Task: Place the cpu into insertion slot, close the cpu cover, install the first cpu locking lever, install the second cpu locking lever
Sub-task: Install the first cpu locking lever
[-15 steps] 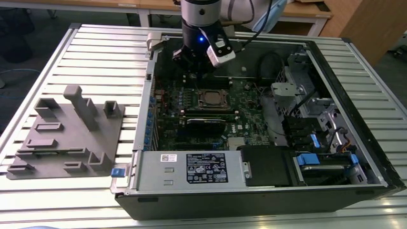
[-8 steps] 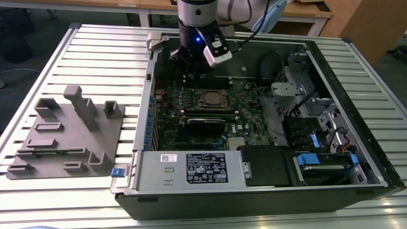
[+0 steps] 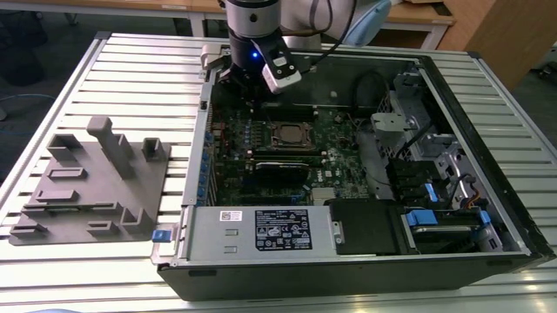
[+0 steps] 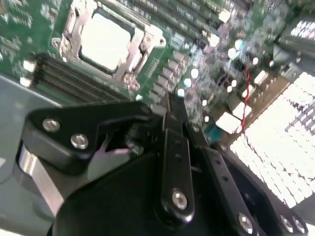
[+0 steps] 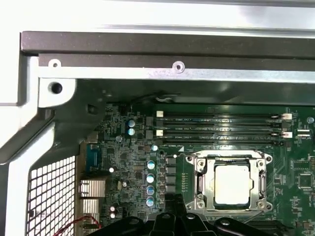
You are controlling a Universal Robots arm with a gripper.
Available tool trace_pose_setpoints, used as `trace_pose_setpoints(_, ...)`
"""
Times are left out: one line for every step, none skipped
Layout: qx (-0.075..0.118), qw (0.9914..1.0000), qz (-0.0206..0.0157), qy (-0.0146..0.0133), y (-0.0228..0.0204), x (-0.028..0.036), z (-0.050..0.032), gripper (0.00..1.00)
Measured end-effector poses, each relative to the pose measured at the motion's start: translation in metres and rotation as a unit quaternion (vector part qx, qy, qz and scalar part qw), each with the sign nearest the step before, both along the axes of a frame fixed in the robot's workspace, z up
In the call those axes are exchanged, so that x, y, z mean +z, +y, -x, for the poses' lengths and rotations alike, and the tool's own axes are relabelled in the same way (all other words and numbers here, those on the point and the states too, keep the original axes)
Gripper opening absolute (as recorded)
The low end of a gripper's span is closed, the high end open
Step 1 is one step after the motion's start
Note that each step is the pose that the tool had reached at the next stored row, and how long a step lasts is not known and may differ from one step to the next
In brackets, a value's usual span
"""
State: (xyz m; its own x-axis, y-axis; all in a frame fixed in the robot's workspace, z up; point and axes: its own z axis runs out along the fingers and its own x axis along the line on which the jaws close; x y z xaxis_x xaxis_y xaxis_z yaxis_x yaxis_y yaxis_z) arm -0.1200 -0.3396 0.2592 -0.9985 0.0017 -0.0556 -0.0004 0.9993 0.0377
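The cpu [image 3: 291,135] [image 4: 105,39] [image 5: 231,183] lies flat in the insertion slot [image 3: 291,146] [image 5: 197,202] on the green motherboard [image 3: 228,189]. Its pale metal top shows through the window of the cpu cover [image 4: 141,43] [image 5: 231,160], which lies down around it. Thin metal levers run along the socket's sides; whether they are latched I cannot tell. My gripper [image 3: 253,98] [image 4: 173,105] [image 5: 170,197] hangs over the board beside the socket, toward the exterior view's left and rear. It is shut, with nothing between its fingers and touching nothing.
The open computer case [image 3: 487,130] walls the board in. Long memory slots [image 5: 221,125] run beside the socket, and a black card [image 3: 283,171] lies in front of it. A power supply [image 3: 278,228] and drive bays [image 3: 435,218] fill the front. A grey fixture [image 3: 96,182] stands left.
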Motion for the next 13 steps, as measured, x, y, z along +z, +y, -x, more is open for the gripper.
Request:
trace_pose_setpoints(0.0,1.0,0.0,0.0,0.0,0.0,0.0,0.11)
trace_pose_setpoints(0.0,1.0,0.0,0.0,0.0,0.0,0.0,0.11)
trace_pose_setpoints(0.0,1.0,-0.0005,0.0001,-0.0001,0.0001,0.0001,0.11)
trace_pose_setpoints(0.0,0.99999,-0.004,0.0001,-0.0001,0.0001,0.0002,0.11)
trace_pose_setpoints(0.0,0.99994,-0.0112,0.0,-0.0001,0.0,0.0001,0.11)
trace_pose_setpoints(0.0,0.99983,-0.0182,0.0,-0.0001,0.0,0.0001,0.11)
trace_pose_setpoints(0.0,0.99982,-0.0188,0.0,-0.0001,0.0,0.0001,0.11)
trace_pose_setpoints(0.0,0.99982,-0.0189,0.0,-0.0001,0.0,0.0001,0.11)
trace_pose_setpoints(0.0,0.99982,-0.0189,0.0,-0.0001,0.0,0.0001,0.11)
trace_pose_setpoints(0.0,0.99982,-0.0189,0.0,-0.0001,0.0,0.0001,0.11)
trace_pose_setpoints(0.0,0.99977,-0.0213,0.0,-0.0002,0.0,0.0001,0.11)
trace_pose_setpoints(0.0,0.99959,-0.0287,0.0,-0.0002,0.0,0.0001,0.11)
trace_pose_setpoints(0.0,0.99944,-0.0334,0.0,-0.0002,0.0,0.0001,0.11)
